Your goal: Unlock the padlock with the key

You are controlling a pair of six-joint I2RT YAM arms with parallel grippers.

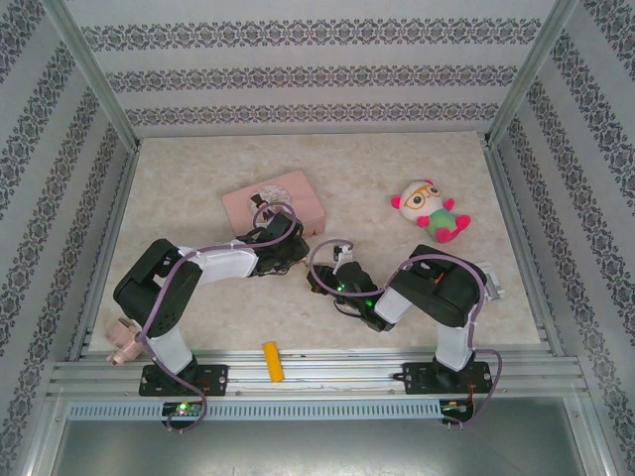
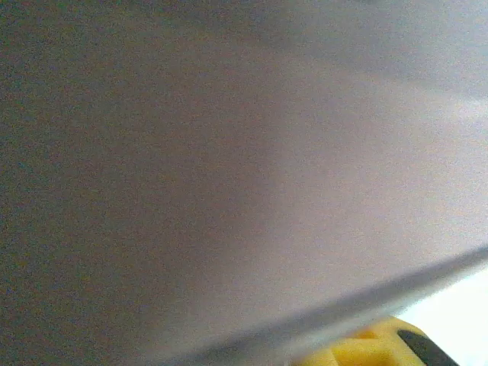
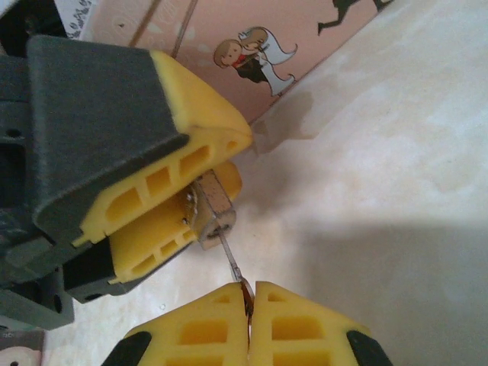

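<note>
In the right wrist view my left gripper [image 3: 236, 157] is shut on the tiny brass padlock [image 3: 214, 204], gripping it between its yellow fingers with the keyhole end facing down and right. The thin grey key [image 3: 232, 261] has its blade in the keyhole. Its head is pinched in my right gripper [image 3: 250, 306], which is shut on it at the bottom of the frame. From above, the left gripper [image 1: 294, 256] and the right gripper [image 1: 323, 270] meet tip to tip at the table's middle, just in front of the pink tin [image 1: 274, 203].
The pink tin's printed side [image 3: 252, 46] stands close behind the padlock. A plush toy [image 1: 433, 209] lies at the back right. A yellow oblong block [image 1: 272, 362] rests on the front rail and a small pink object [image 1: 121, 340] sits at the front left. The left wrist view is blurred, with a yellow fingertip [image 2: 374, 348].
</note>
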